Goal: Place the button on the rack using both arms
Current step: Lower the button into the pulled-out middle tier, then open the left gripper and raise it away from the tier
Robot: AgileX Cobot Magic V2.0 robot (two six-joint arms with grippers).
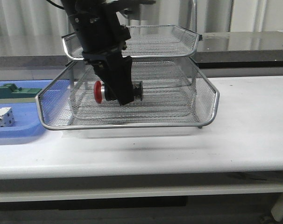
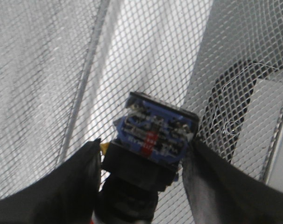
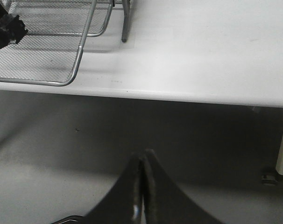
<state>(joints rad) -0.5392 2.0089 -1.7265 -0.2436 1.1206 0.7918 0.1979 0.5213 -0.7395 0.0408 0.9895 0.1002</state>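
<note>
Left gripper [image 1: 119, 95] opening around button [image 1: 100, 91], sideways low inside rack [image 1: 132, 125], red head at 9 o'clock; probably light, hard, round and slippery; best squeezed on black middle; right gripper [image 3: 142, 186] pinched, empty.

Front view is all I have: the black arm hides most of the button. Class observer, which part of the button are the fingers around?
Observer: The left gripper is opening around the button's black body; the blue rear block sticks out past the fingertips.
Operator: Is it touching the rack?
Observer: The left wrist view shows the rack mesh behind the block, but contact cannot be judged.
Operator: Where is the other arm?
Observer: The right gripper is shut and empty, hanging beyond the table edge, over the floor.
</note>
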